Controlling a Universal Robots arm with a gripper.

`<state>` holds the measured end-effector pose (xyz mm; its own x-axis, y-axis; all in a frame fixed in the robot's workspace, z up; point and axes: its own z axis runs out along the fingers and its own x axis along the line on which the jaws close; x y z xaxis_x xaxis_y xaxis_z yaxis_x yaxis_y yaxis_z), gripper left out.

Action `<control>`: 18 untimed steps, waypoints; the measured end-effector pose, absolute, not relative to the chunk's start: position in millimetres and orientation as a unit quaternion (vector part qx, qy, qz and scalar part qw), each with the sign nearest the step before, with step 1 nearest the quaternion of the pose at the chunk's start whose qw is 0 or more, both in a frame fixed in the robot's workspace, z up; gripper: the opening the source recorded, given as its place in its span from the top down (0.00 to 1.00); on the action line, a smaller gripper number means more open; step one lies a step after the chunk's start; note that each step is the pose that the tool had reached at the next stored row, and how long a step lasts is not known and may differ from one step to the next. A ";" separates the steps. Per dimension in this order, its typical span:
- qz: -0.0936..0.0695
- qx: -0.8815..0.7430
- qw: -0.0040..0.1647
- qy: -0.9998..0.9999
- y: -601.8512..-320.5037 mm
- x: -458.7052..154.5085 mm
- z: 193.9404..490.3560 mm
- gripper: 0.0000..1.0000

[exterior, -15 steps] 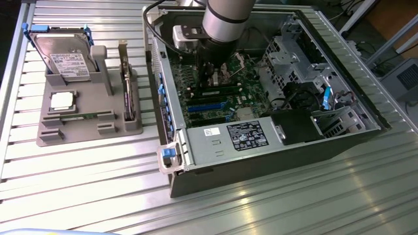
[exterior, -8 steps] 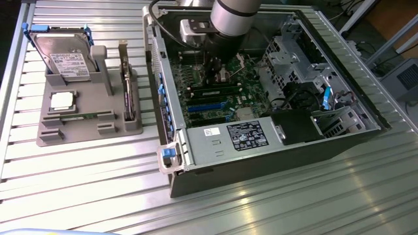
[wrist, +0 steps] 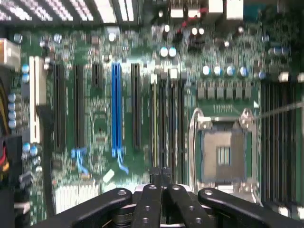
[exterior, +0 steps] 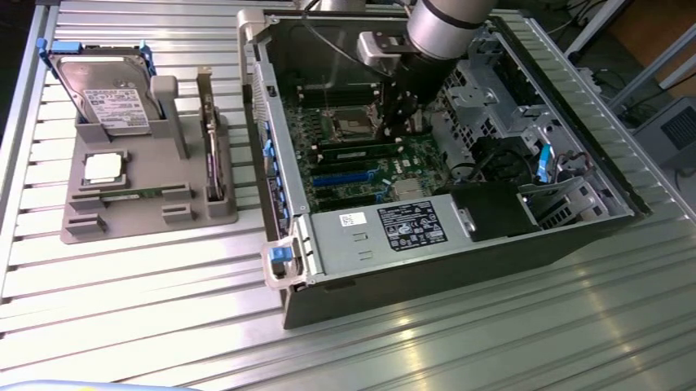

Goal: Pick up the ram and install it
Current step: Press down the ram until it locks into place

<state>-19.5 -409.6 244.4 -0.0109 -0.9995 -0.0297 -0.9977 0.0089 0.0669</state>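
One ram (exterior: 136,195), a thin green stick, lies flat in the grey holder (exterior: 147,221) on the exterior view's left. A second green ram stick (exterior: 359,153) stands in a memory slot beside the open processor socket (exterior: 354,124), seen edge-on as a pale line (wrist: 154,118) in the wrist view. My gripper (exterior: 398,122) reaches down into the open computer case, low over the motherboard. In the wrist view its fingertips (wrist: 161,176) are shut together just above the memory slots, close to that stick. I make out nothing between the fingers.
The holder also carries a silver hard drive (exterior: 103,94), a square processor chip (exterior: 103,167) and an upright card (exterior: 212,155). The case walls (exterior: 261,122), the power supply (exterior: 381,228) and drive cages (exterior: 544,163) hem in the motherboard. Long expansion slots, one blue (wrist: 116,109), lie beside the memory slots.
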 end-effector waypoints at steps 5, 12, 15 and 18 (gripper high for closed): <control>-0.035 0.703 0.013 -0.710 -409.5 7.1 244.9 0.90; -0.036 0.703 0.012 -0.710 -409.5 31.7 254.3 0.90; -0.036 0.703 0.012 -0.710 -409.8 35.6 263.5 0.90; -0.036 0.703 0.012 -0.710 -409.9 42.0 269.7 0.90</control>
